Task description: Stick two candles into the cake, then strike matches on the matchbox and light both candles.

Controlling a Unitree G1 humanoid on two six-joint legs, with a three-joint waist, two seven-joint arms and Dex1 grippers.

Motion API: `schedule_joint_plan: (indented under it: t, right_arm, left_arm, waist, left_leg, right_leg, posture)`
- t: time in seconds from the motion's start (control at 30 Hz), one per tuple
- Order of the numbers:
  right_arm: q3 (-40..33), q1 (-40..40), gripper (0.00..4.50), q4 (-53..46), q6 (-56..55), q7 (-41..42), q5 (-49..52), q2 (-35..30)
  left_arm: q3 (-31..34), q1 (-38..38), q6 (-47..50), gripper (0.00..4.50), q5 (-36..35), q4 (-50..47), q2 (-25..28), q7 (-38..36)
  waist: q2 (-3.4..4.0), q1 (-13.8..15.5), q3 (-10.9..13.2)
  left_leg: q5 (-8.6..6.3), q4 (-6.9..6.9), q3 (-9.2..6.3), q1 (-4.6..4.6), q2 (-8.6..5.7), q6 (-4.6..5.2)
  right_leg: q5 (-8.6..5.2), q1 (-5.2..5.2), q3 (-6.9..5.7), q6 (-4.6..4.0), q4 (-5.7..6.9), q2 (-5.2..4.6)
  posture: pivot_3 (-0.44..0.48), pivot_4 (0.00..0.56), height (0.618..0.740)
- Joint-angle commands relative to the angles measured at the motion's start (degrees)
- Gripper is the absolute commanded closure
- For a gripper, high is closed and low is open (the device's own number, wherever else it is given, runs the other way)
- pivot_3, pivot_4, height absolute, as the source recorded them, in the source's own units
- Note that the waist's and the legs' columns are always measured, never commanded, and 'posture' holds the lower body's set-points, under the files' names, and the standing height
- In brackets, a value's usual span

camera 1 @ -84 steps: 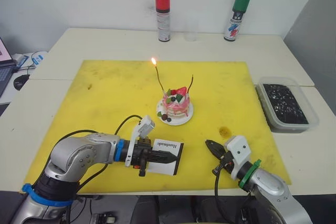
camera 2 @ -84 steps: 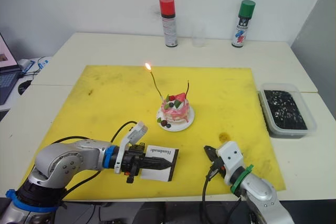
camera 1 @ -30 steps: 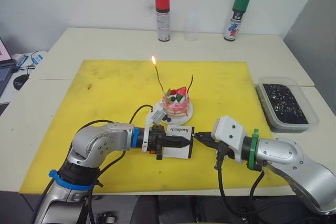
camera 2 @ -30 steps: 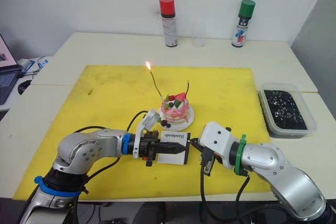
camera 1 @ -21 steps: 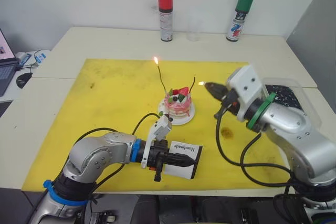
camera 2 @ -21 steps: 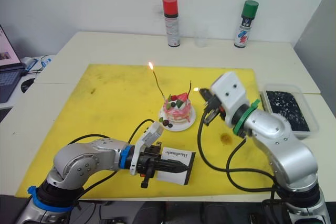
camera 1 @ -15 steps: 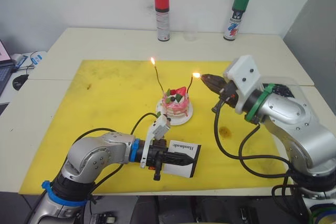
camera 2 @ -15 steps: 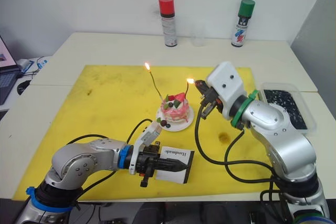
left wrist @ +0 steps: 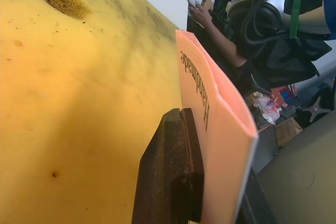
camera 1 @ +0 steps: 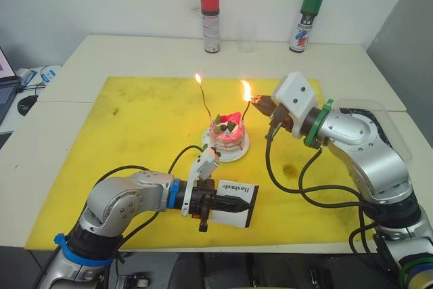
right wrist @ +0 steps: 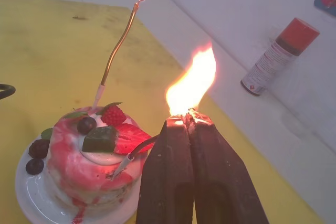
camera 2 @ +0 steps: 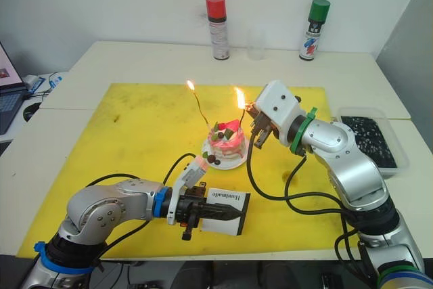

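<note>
The pink cake sits on its white plate in the middle of the yellow mat. Two candles stand in it. The left candle burns with a small flame. My right gripper is shut on a burning match, and holds its large flame against the top of the right candle. That candle's stem runs behind the fingers. In front of the cake, my left gripper is shut on the white matchbox, holding it tilted just above the mat.
A red spray can, a clear glass and a green spray can stand along the table's far edge. A clear tub of dark bits lies right of the yellow mat. A laptop is at the far left.
My right gripper has gone from the matchbox up to the right candle with a lit match, and the flame there has grown. My left gripper drew the matchbox back from the cake.
</note>
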Motion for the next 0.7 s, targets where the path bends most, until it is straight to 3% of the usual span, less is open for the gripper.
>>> schedule_joint_plan:
  t: [0.03, 0.7]
  right_arm:
    - [-1.34, -1.1, 4.48, -1.31, -1.25, 0.4, -0.58, -0.08]
    - [-3.58, -1.48, 4.48, -3.97, 2.45, 0.48, -0.19, -0.11]
  left_arm:
    - [0.67, 0.08, -1.01, 4.5, -0.64, -1.05, -0.31, 0.02]
    - [0.25, -0.02, -1.44, 4.5, -0.31, -0.65, -0.13, -0.42]
  waist:
    - [0.0, 0.0, 0.0]
    - [0.0, 0.01, 0.0]
  left_leg:
    - [0.0, 0.0, 0.01, 0.0, 0.0, 0.0]
    - [0.0, 0.0, 0.0, 0.0, 0.0, 0.0]
  right_leg:
    - [0.0, 0.0, 0.0, 0.0, 0.0, 0.0]
    - [0.01, 0.0, 0.0, -0.01, 0.0, 0.0]
  posture:
    - [0.0, 0.15, 0.74]
    - [0.0, 0.15, 0.74]
